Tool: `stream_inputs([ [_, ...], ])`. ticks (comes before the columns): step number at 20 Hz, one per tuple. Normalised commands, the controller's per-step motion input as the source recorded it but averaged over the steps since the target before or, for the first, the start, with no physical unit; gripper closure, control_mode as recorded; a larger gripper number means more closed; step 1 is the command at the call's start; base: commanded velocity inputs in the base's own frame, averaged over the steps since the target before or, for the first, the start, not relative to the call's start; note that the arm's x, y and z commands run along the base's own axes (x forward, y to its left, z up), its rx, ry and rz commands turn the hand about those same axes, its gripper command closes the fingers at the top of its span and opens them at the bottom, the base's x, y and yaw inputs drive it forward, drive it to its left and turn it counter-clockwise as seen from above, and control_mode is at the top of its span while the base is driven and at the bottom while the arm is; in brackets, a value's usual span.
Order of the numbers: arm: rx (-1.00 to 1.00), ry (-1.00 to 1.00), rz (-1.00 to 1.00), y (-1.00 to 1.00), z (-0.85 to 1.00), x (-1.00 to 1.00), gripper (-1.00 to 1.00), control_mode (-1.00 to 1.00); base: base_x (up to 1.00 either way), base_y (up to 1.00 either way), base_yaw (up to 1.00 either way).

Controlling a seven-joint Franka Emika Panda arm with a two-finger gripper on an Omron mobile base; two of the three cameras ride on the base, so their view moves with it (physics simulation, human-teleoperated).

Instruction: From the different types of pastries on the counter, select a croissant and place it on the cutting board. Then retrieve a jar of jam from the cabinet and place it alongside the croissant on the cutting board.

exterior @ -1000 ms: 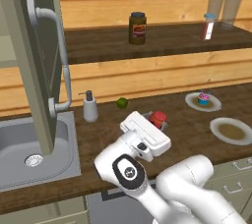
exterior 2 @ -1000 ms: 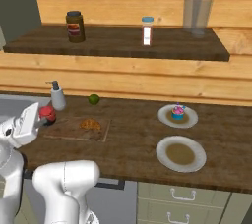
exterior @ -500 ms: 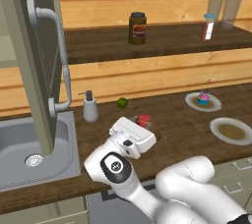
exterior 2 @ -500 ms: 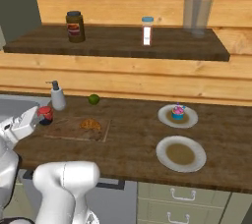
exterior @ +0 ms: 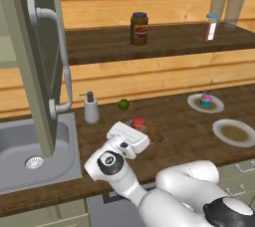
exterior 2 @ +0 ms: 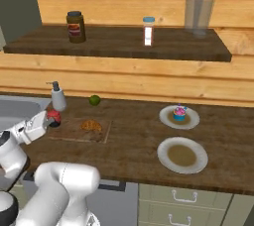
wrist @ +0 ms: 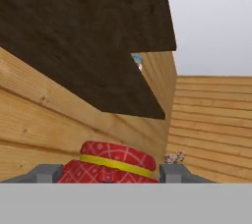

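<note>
My gripper (exterior: pixel 134 128) is shut on the jar of jam (exterior: pixel 138 122), a small red jar with a yellow band. It holds the jar up in the air, well above the counter and the cutting board (exterior 2: pixel 74 134). The golden croissant (exterior 2: pixel 91 125) lies on the board. In the hand view the jar (wrist: pixel 115 161) sits between the grey fingertips (wrist: pixel 47 173). The pink and blue cupcake (exterior 2: pixel 179 113) stands on a white plate at the counter's (exterior 2: pixel 134 143) right. The cabinet door (exterior: pixel 30 47) hangs open at left.
A steel sink (exterior: pixel 30 154) lies left of the board. A soap dispenser (exterior: pixel 91 109) and a lime (exterior: pixel 123 104) stand behind the board. A plate (exterior 2: pixel 182 154) with brown filling is at front right. The shelf above carries a dark jar (exterior: pixel 139 28), a small bottle and a glass.
The arm has moved a little, still holding the red jar up in the air. The croissant has not moved.
</note>
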Motion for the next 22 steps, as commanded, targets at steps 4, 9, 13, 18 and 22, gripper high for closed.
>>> stream_inputs([
  [4, 0.06, 0.0, 0.0, 0.0, -0.22, 0.67, 1.0, -1.0, 0.0, 0.0, 0.0],
  [9, 0.14, -0.01, 0.02, 0.0, -0.34, 0.45, 1.0, -1.0, 0.0, 0.0, 0.0],
  [13, 0.08, 0.0, 0.04, 0.1, -0.2, 0.34, 1.0, -1.0, 0.0, 0.0, 0.0],
  [18, -0.03, 0.14, 0.0, 0.28, -0.19, 0.44, 1.0, -1.0, 0.0, 0.0, 0.0],
  [22, -0.06, 0.03, 0.0, 0.11, -0.49, 0.31, 1.0, -1.0, 0.0, 0.0, 0.0],
])
